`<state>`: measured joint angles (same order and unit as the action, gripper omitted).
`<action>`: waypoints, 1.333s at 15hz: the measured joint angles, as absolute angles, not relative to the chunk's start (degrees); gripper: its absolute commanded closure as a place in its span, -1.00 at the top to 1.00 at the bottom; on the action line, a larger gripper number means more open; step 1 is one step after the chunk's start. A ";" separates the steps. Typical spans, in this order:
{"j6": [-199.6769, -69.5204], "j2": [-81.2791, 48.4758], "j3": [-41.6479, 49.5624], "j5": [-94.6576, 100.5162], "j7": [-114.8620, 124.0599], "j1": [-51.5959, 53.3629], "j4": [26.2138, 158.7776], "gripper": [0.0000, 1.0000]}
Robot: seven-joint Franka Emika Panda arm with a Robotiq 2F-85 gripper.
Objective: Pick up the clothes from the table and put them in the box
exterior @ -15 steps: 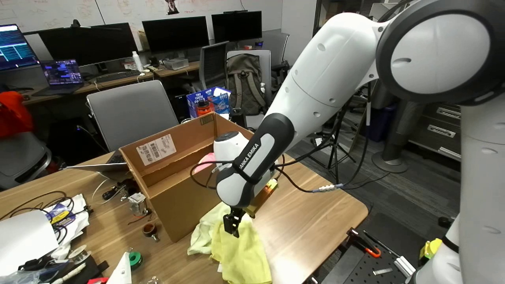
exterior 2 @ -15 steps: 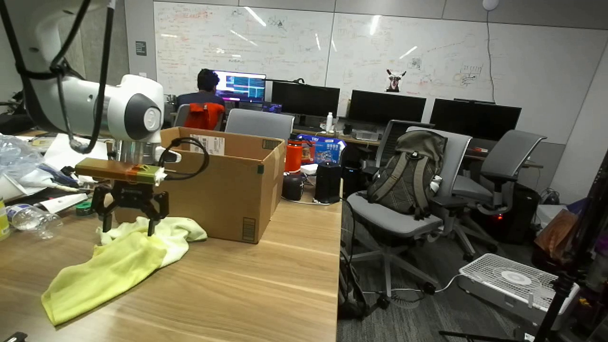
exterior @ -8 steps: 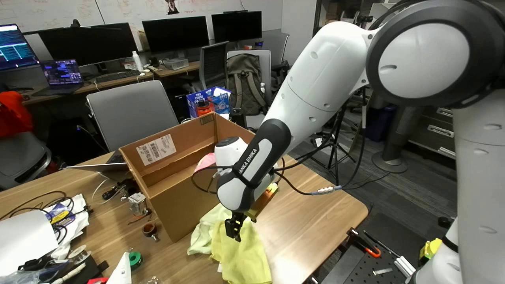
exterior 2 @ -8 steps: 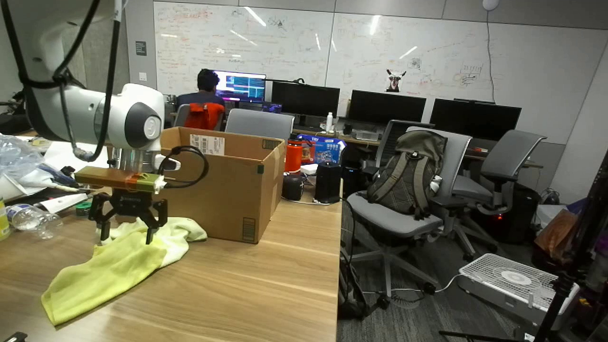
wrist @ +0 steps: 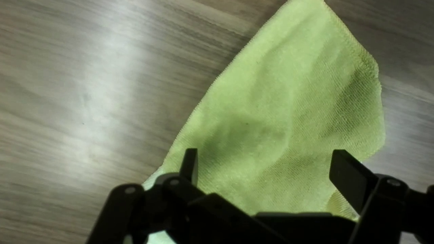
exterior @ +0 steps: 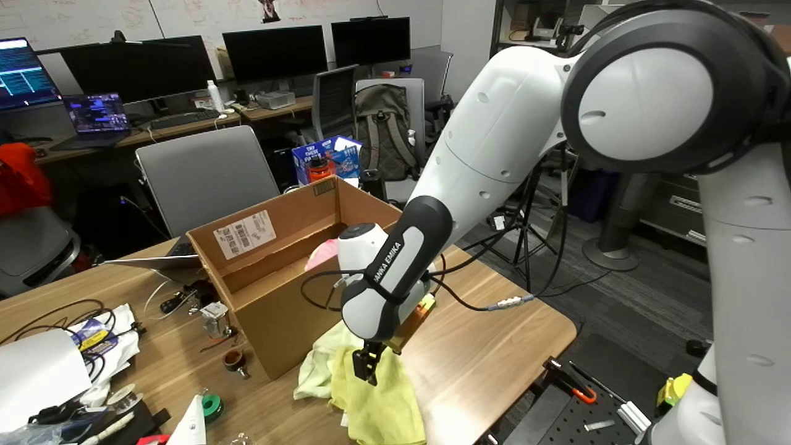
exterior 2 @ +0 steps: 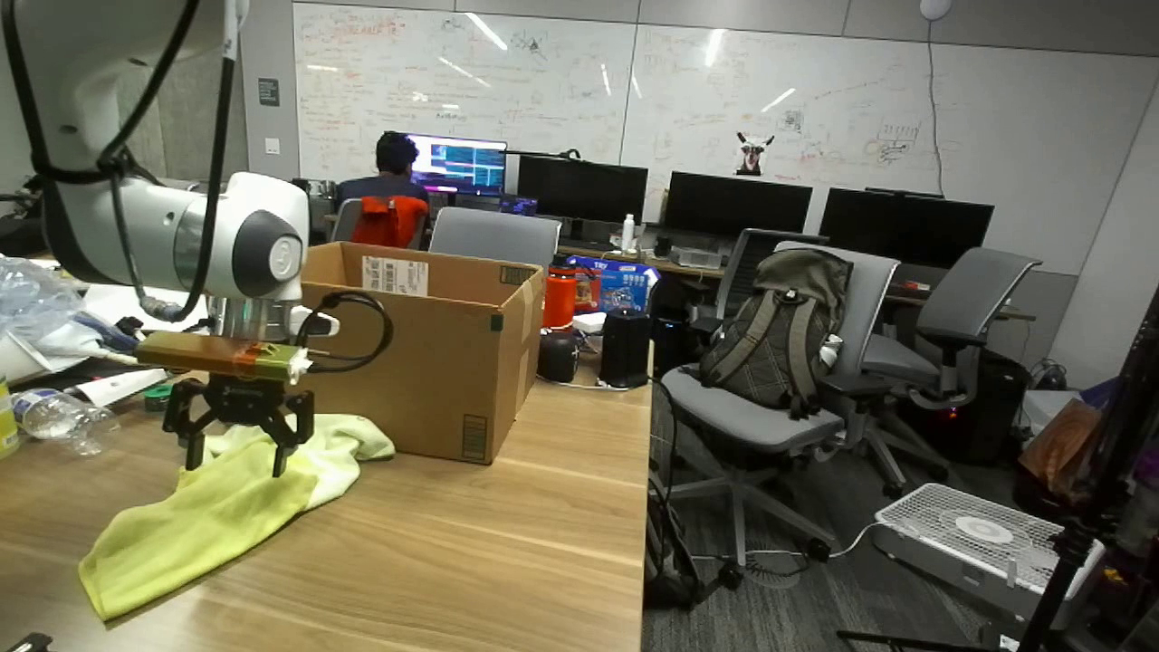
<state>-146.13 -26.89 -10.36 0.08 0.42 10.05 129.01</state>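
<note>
Robotiq gripper (exterior 2: 236,461): jaws apart, nothing clamped; poised above the yellow cloth (wrist: 271,101), apparently to straddle and pinch it; contact unclear.
Yellow cloth: on the wood-grain table (exterior 2: 543,543), overlapping the pale green cloth (exterior 2: 349,439); likely pick 1, being uppermost.
Pale green cloth: on the table, partly beneath, just beside the cardboard box (exterior 2: 416,380).
Cardboard box: upright, top open to receive; placed close, presumably for a short carry.
Pink item (exterior: 322,252): inside the box, part hidden by the arm (exterior: 488,136); probably cloth already loaded.
</note>
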 measured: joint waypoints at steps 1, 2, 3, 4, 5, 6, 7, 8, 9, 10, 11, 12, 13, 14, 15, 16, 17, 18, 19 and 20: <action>-146.73 -27.15 -10.36 0.08 0.42 10.13 129.14 1.00; -147.16 -27.41 -10.36 0.08 0.42 10.22 129.25 1.00; -147.66 -27.72 -10.37 0.08 0.42 10.32 129.39 1.00; -147.97 -28.03 -10.37 0.08 0.42 10.44 129.48 1.00; -148.28 -28.35 -10.37 0.08 0.42 10.56 129.53 1.00; -148.64 -28.67 -10.37 0.08 0.43 10.66 129.58 1.00; -148.94 -28.97 -10.37 0.08 0.43 10.71 129.59 1.00; -149.09 -29.25 -10.37 0.08 0.43 10.73 129.60 1.00; -149.35 -29.52 -10.36 0.08 0.43 10.73 129.61 1.00; -149.76 -29.82 -10.35 0.08 0.43 10.73 129.63 1.00; -150.17 -30.12 -10.30 0.08 0.45 10.73 129.68 1.00; -150.62 -30.39 -10.22 0.08 0.46 10.73 129.73 1.00; -151.20 -30.63 -10.14 0.08 0.46 10.73 129.84 1.00; -151.76 -30.88 -10.05 0.08 0.47 10.73 129.98 1.00; -152.40 -31.16 -9.95 0.08 0.50 10.73 130.11 1.00; -153.06 -31.52 -9.81 0.09 0.57 10.76 130.20 1.00; -153.79 -31.93 -9.62 0.09 0.62 10.82 130.26 1.00; -154.68 -32.39 -9.40 0.10 0.67 10.90 130.31 1.00; -155.66 -32.84 -9.12 0.16 0.80 11.08 130.33 1.00; -156.82 -33.32 -8.73 0.37 1.06 11.37 130.37 1.00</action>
